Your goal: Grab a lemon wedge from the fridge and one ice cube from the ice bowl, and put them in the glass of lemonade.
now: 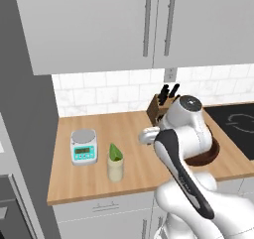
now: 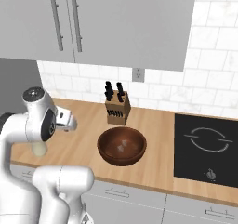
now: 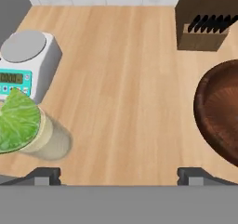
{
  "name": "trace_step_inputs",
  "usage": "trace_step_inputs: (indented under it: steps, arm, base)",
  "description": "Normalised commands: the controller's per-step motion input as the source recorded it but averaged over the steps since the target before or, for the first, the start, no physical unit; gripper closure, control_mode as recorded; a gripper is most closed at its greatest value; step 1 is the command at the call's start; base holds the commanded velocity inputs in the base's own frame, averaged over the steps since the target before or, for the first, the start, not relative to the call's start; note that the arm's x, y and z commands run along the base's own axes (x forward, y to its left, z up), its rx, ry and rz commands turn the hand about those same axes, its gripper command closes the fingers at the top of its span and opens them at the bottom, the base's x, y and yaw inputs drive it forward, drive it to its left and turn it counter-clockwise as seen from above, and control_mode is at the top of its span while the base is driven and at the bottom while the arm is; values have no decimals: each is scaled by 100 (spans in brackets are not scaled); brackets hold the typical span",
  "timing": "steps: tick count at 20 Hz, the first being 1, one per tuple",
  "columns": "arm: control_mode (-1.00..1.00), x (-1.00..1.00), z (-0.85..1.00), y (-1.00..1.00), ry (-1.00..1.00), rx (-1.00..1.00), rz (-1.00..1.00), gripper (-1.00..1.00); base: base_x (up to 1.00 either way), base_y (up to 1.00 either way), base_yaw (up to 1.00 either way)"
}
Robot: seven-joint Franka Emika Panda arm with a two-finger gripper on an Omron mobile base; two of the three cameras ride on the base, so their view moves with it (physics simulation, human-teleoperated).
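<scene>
Lemon wedge (image 1: 115,152) already sits in the mouth of the glass of lemonade (image 1: 115,169), on the counter (image 1: 134,129) just beside the kitchen scale (image 1: 83,146), so what seems left is the ice. The gripper (image 3: 119,174), fingers spread wide and holding nothing, hovers over bare wood between the glass and the ice bowl (image 2: 122,145). Its cubes (image 2: 122,145) look small, pale and slick: wide jaws may close on air or squirt one away, and a careless swing could tip the glass.
</scene>
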Motion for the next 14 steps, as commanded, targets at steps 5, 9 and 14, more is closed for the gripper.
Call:
trace_step_inputs:
  steps: [5,9,14]
  arm:
    - [-100,41,34,-100,21,-19,0,-100]
    - [-100,25,-7,-96,22,-4,0,-100]
    - [-100,0,-49,-94,5,5,-4,-100]
  base:
    - [0,0,0]
    - [0,0,0]
    - [0,0,0]
